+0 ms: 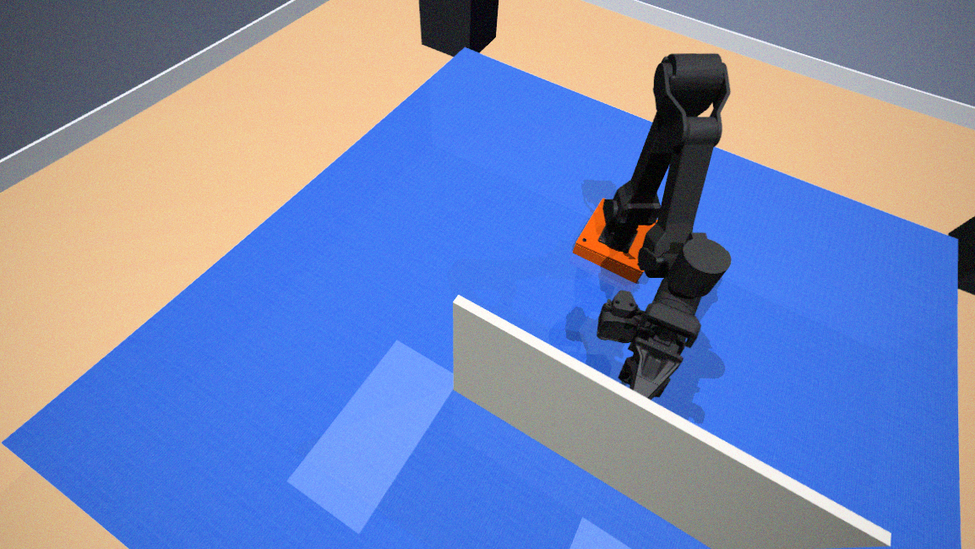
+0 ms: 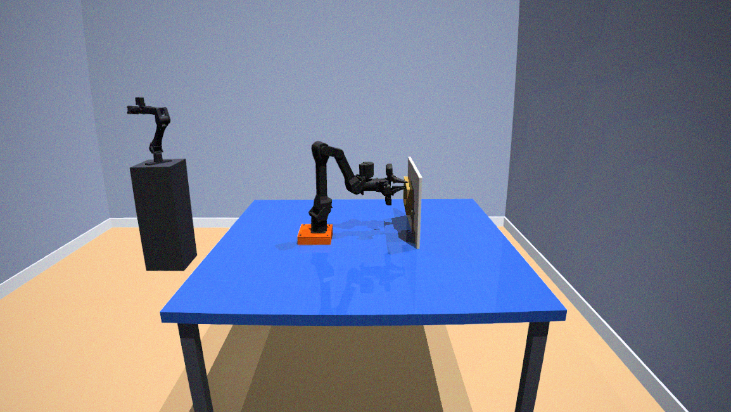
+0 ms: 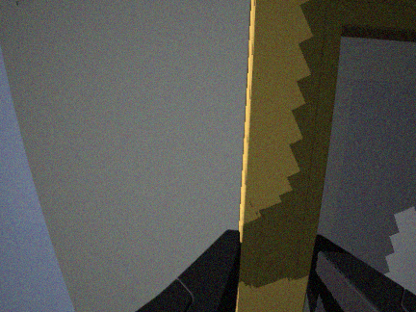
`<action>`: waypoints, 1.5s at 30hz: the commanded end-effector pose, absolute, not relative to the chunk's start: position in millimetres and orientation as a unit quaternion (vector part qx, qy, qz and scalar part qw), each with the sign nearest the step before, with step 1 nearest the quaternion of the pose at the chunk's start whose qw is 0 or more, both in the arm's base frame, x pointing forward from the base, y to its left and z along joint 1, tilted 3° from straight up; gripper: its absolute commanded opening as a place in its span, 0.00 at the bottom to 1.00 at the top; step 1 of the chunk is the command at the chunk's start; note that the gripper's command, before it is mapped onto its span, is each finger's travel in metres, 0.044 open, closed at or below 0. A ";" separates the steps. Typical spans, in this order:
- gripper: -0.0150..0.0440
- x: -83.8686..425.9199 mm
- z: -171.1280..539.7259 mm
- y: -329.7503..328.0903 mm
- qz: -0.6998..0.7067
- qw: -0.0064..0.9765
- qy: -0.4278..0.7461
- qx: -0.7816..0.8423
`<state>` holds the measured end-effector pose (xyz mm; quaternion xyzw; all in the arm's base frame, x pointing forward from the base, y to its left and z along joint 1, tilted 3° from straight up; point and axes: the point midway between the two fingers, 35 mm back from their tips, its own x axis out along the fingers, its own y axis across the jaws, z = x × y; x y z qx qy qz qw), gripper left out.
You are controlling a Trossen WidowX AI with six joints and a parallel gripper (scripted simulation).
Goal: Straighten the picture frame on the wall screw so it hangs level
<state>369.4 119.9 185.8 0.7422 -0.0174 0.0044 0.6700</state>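
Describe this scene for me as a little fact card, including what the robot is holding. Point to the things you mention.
robot: one black jointed arm on an orange square base (image 1: 591,253) (image 2: 314,239)
hand (image 2: 405,184) (image 3: 272,245): shut on one bar of the frame
held thing: yellow rectangular picture frame (image 2: 407,193) (image 3: 284,144)
behind it: thin upright pale wall panel (image 1: 546,382) (image 2: 415,215) (image 3: 120,120)
table: flat, blue (image 1: 273,307) (image 2: 358,296)
screw: hidden

Spare black arm (image 2: 161,122) up on a dark pedestal (image 2: 165,217) (image 1: 967,262), left of the blue table (image 2: 358,286) (image 1: 238,327). Tan floor (image 2: 87,317) (image 1: 170,170) underneath, pale baseboard (image 2: 168,222) (image 1: 166,84) along the grey-blue room walls (image 2: 281,77) (image 1: 122,54).
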 end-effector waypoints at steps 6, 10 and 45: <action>0.25 369.4 185.3 119.9 0.004 0.672 -0.017 0.740; 0.25 369.4 185.3 119.9 0.004 0.672 -0.017 0.740; 0.69 369.7 184.5 120.3 0.003 0.721 -0.017 0.693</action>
